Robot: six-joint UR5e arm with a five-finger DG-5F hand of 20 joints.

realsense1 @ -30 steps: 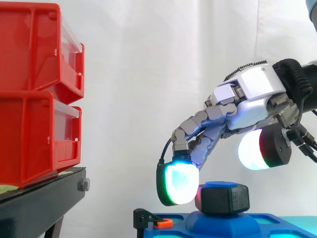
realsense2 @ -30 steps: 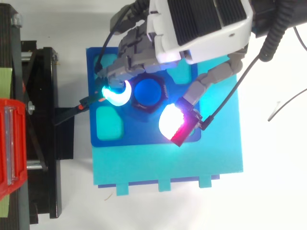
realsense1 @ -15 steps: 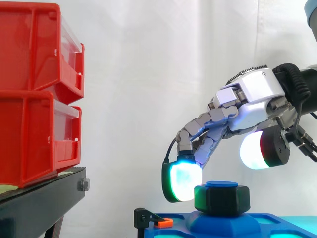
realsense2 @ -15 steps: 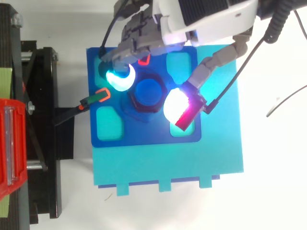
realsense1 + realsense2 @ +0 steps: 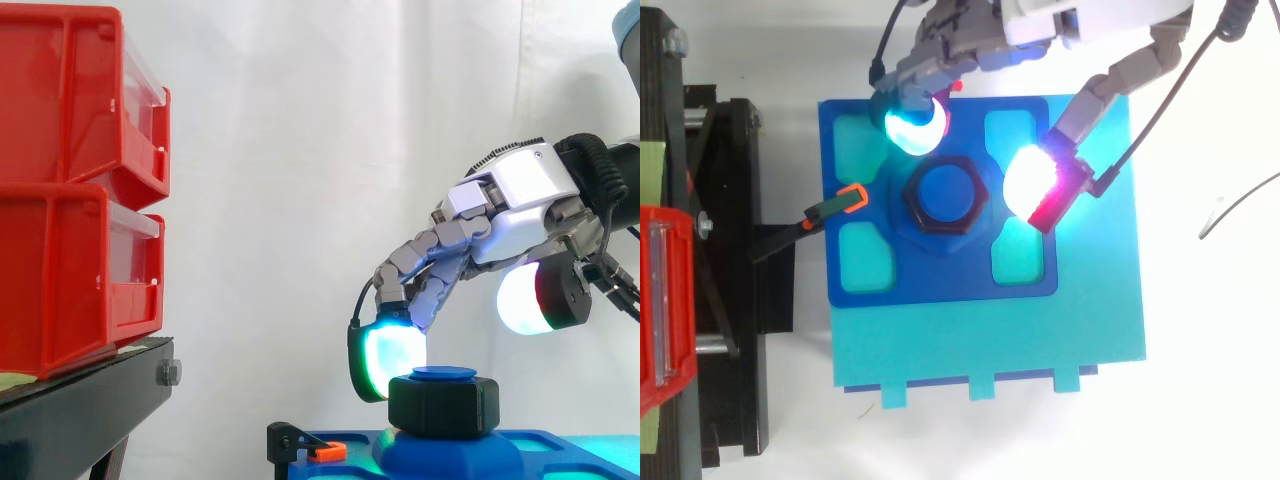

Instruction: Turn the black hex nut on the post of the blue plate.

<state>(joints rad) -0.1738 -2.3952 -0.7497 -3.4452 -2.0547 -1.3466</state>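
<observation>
The black hex nut (image 5: 913,203) sits on the blue post (image 5: 949,191) at the middle of the blue plate (image 5: 940,285), which lies on a cyan base (image 5: 1040,340) to the right of the black stand (image 5: 80,420) carrying the red bins (image 5: 70,190). The hand (image 5: 520,190) hangs over the far right of the plate with its fingers loosely bent and spread, gripping nothing. One cyan-green fingertip (image 5: 912,126) hovers just beyond the nut's far-left corner; in the side view its lower edge is below the nut's top. The white-and-red thumb pad (image 5: 1036,182) is to the right of the nut and clearly above it. A black clamp with an orange tip (image 5: 845,200) reaches onto the plate's left edge, near the nut
</observation>
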